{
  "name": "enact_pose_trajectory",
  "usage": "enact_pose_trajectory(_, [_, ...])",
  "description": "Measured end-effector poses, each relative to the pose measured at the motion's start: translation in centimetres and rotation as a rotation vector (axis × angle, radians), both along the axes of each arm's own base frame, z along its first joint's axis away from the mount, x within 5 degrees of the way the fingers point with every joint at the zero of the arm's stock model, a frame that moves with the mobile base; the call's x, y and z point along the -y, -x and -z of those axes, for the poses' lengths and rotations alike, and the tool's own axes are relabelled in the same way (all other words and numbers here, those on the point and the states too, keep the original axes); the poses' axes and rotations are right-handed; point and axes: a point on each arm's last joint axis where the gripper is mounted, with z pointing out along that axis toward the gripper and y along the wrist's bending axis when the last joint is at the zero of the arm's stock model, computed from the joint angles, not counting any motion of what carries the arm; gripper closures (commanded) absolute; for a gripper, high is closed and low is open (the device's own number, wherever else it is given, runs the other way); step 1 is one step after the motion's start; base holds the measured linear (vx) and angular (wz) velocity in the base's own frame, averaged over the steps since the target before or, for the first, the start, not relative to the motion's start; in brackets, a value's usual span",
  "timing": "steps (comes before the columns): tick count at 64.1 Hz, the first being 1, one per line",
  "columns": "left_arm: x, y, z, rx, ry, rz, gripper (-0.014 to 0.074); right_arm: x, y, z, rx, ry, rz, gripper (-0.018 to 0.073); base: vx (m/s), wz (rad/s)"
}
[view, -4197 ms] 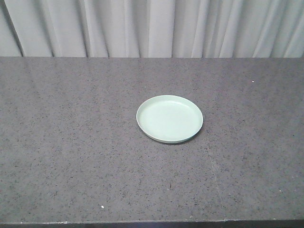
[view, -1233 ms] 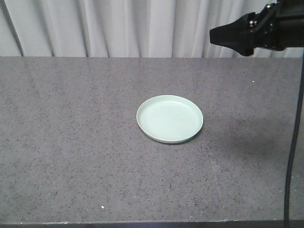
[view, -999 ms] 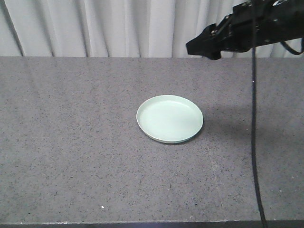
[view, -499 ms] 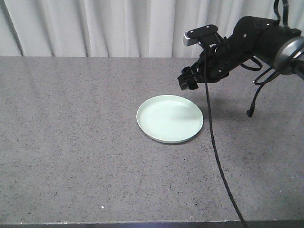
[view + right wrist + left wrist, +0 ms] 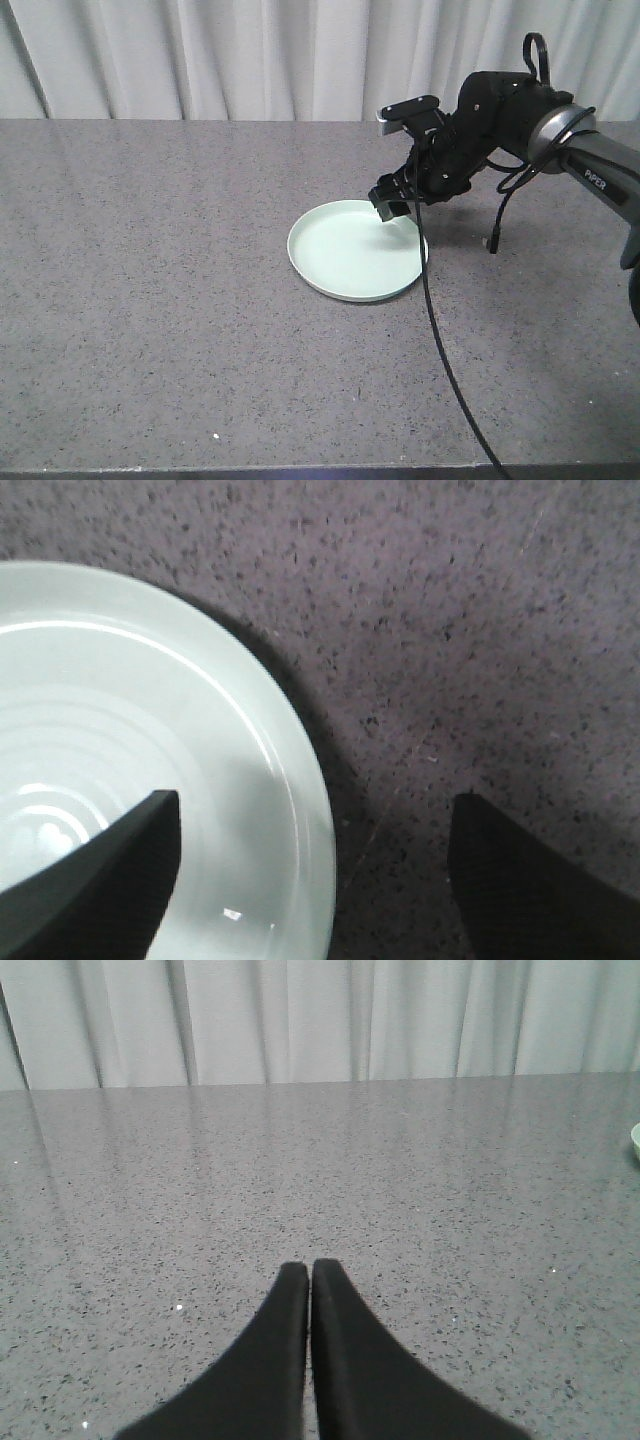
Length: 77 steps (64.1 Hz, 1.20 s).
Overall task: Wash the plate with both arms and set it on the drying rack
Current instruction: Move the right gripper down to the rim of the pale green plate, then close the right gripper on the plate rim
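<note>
The pale mint-green plate (image 5: 356,250) lies flat on the grey speckled counter (image 5: 150,300). My right arm (image 5: 500,110) reaches in from the right, and its gripper (image 5: 398,205) is open just above the plate's far right rim. In the right wrist view the plate (image 5: 150,780) fills the left; the gripper (image 5: 315,825) straddles its rim, with one finger over the plate and one over the counter. The left gripper (image 5: 309,1268) is shut and empty, low over the counter; the plate's edge (image 5: 635,1140) shows at the far right. The drying rack is out of view.
A white curtain (image 5: 250,60) hangs behind the counter's far edge. A black cable (image 5: 440,340) trails from the right arm across the counter to the near edge. The counter's dark front edge (image 5: 300,470) runs along the bottom.
The right arm came in from the upper right and has come down toward the plate; its gripper now sits over the far right rim. The plate has not moved.
</note>
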Motion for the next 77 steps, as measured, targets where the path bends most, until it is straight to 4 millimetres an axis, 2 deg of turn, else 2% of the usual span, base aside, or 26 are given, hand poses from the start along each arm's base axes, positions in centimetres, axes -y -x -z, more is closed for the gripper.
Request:
enact_pose_trajectory(14, [0.0, 0.0, 0.0, 0.0, 0.0, 0.0, 0.0603, 0.3, 0.0, 1.4, -0.058, 0.041, 0.012, 0.0033, 0.0, 0.0])
enact_pose_trajectory(33, [0.0, 0.0, 0.0, 0.0, 0.0, 0.0, 0.0603, 0.3, 0.2, 1.7, -0.088, 0.051, 0.01, 0.0076, 0.0, 0.0])
enact_pose_trajectory(45, [0.0, 0.0, 0.0, 0.0, 0.0, 0.0, 0.0603, 0.4, 0.4, 1.9, -0.116, 0.058, 0.007, 0.0232, 0.0, 0.0])
enact_pose_trajectory(61, [0.0, 0.0, 0.0, 0.0, 0.0, 0.0, 0.0603, 0.4, 0.7, 2.0, -0.145, 0.065, 0.003, 0.0568, 0.0, 0.0])
enact_pose_trajectory(77, [0.0, 0.0, 0.0, 0.0, 0.0, 0.0, 0.0603, 0.3, 0.6, 1.7, -0.146, 0.047, 0.01, 0.057, 0.0, 0.0])
